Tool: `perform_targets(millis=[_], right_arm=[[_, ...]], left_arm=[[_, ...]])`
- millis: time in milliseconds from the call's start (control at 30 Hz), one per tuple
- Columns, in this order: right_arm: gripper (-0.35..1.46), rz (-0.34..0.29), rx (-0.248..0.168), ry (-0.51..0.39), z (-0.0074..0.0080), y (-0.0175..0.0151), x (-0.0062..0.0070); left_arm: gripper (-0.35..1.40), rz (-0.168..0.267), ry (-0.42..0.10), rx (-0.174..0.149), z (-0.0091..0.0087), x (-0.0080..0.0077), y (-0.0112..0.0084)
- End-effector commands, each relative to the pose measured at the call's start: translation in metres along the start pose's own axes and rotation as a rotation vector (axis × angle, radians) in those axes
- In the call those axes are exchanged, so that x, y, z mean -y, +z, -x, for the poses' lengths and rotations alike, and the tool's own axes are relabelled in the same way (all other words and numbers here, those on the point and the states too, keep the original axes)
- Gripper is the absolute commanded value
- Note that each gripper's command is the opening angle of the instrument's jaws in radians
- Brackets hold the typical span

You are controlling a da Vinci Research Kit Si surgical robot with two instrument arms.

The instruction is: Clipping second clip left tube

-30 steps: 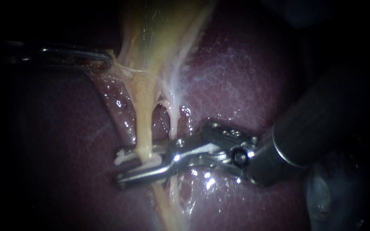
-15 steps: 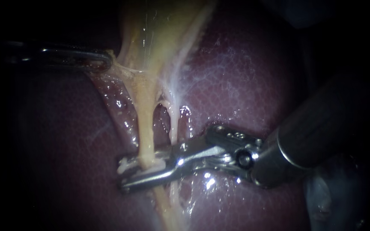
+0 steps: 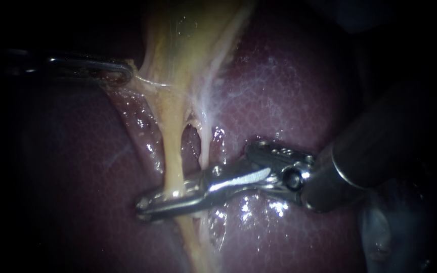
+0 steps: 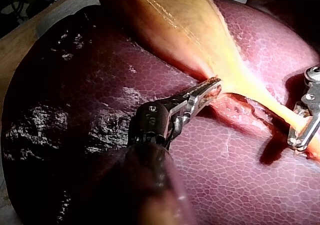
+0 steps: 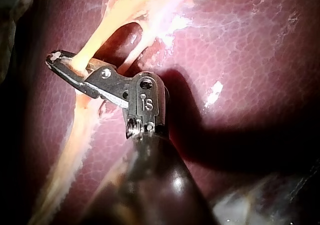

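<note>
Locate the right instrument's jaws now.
Endoscope view, lower centre: jaws of the right instrument are shut across the left tube, with the thinner right tube alongside and the liver beneath.

the wet dark maroon liver [image 3: 289, 91] fills most of the frame, patterned with a fine pale net, white glints and a milky whitish film right of centre. the pale yellow translucent gallbladder [image 3: 188, 35] at upper centre deepens to amber lower down. the yellow-orange left tube [image 3: 173, 151] runs down the centre, and just right of it the thin right tube [image 3: 204, 146] is whitish pink. the slender right instrument [image 3: 145, 208] is bright silver at its tip and dark grey along its shaft. the slender left instrument [image 3: 125, 71], upper left, is dark with a thin steel glint.
</note>
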Motion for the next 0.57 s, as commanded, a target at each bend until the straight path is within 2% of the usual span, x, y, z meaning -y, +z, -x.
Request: perform_targets(millis=[33,567], right_arm=[[-0.35,-0.002,0.001,0.0,-0.0001,0.0,0.0001],[-0.35,-0.006,0.003,0.0,-0.0002,0.0,0.0]], left_arm=[[-0.35,0.0,0.0,0.0,0.0,0.0,0.0],[-0.35,0.0,0.0,0.0,0.0,0.0,0.0]])
